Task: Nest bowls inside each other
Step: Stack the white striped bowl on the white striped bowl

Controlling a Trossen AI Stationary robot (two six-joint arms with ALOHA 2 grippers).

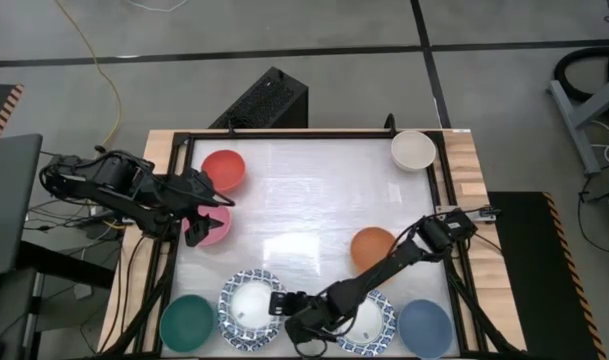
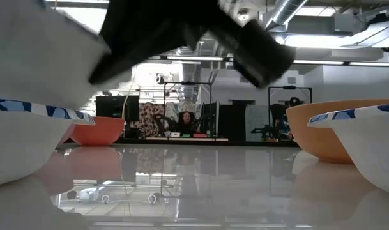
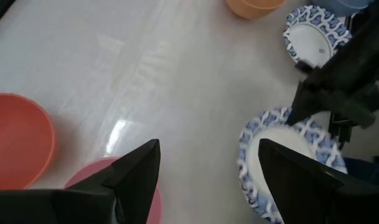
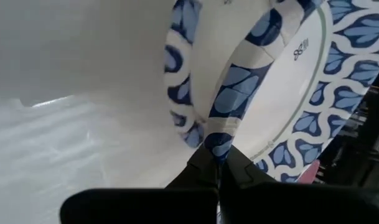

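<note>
Two wide white bowls with blue-patterned rims sit near the table's near edge, between a green bowl and a blue bowl. My right gripper is shut on the right rim of the left patterned bowl. The right wrist view shows two patterned rims close together there, one bowl seen from inside. My left gripper hangs open above the pink bowl, next to the red bowl. The orange bowl and cream bowl stand apart. My right gripper pinches a patterned bowl's rim between its two shut fingers, one on each face of the rim. It comes slanting down from the table's right. The bowl sits over or in a second patterned bowl; whether it rests on it, I cannot tell.
A black frame runs round the white table top. The middle of the table holds nothing. In the low view the right arm crosses the top, between a patterned bowl on the left and another on the right.
</note>
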